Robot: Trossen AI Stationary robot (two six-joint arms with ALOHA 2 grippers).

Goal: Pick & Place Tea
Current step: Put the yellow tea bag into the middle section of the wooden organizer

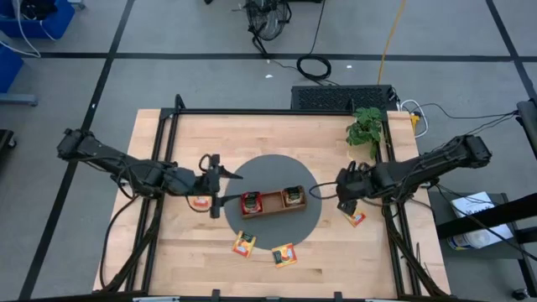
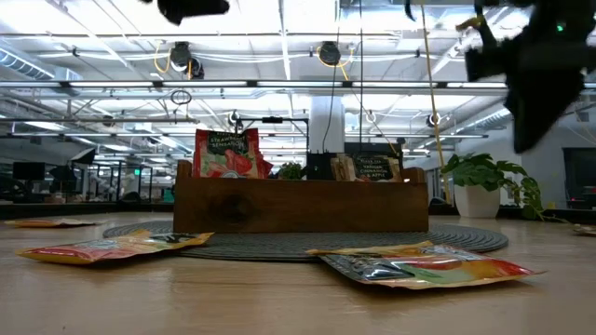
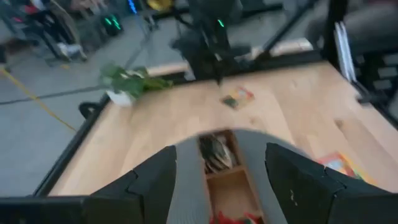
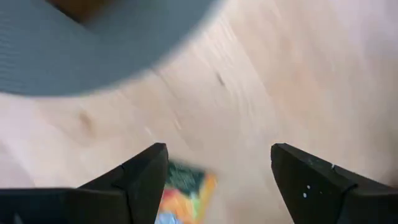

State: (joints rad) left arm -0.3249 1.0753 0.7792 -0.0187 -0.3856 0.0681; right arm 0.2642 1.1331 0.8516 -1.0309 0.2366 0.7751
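Observation:
The tea shows as small flat packets. Red ones (image 1: 250,201) stand in the left compartment of the wooden tray (image 1: 273,210), and dark-printed ones (image 1: 292,196) in its right compartment. Loose packets lie flat on the table: one left of the tray (image 1: 200,202), two near the front edge (image 1: 244,245) (image 1: 284,255), one right of the mat (image 1: 355,219). My left gripper (image 1: 220,183) hovers open just left of the tray, pointing at it (image 3: 221,149). My right gripper (image 1: 346,201) hangs open and points down over the right-hand packet (image 4: 183,193), clear of it.
The tray sits on a round grey mat (image 1: 315,220) at the table's middle. A potted plant (image 1: 365,127) stands at the far right corner. A black frame rail (image 1: 277,111) runs along the table's edges. Bare wood lies between the mat and the front edge.

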